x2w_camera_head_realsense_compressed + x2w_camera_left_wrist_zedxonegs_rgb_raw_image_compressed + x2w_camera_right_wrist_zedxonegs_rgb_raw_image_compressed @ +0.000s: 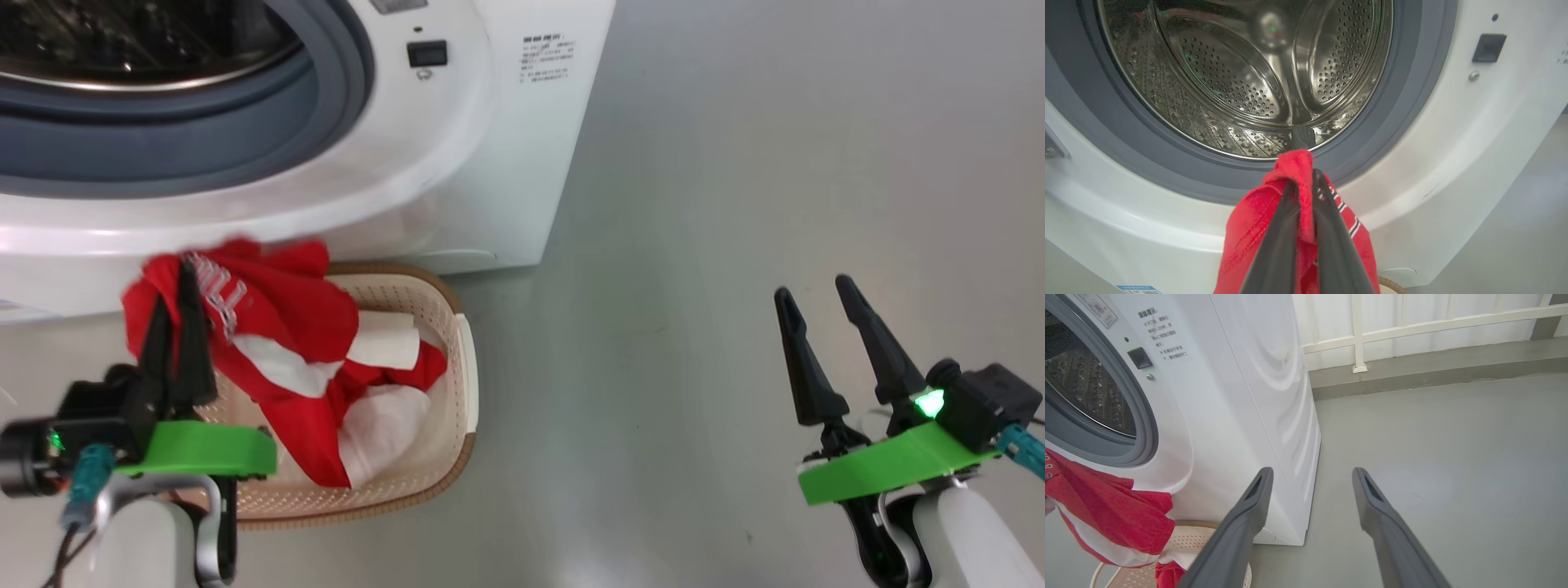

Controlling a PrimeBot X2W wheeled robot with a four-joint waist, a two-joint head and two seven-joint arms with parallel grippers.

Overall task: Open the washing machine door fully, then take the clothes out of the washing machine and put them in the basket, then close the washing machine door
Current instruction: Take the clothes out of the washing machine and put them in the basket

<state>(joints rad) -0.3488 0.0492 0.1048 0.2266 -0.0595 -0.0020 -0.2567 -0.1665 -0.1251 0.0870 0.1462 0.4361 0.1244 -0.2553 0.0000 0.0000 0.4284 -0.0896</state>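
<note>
Soft cloth clothes (pixel 286 322); perforated matt plastic basket (pixel 443 420).

print (pixel 549 59) on washing machine (pixel 506 180), unreadable

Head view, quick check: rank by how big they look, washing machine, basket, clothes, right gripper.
1. washing machine, largest, though cut off by the frame.
2. clothes and basket look about alike; the clothes cover part of the basket, so I won't rank them.
3. right gripper, smallest, despite being near the camera.

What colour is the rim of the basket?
Brown, with a woven look, around the cream perforated basket. Best seen in the head view.
</note>
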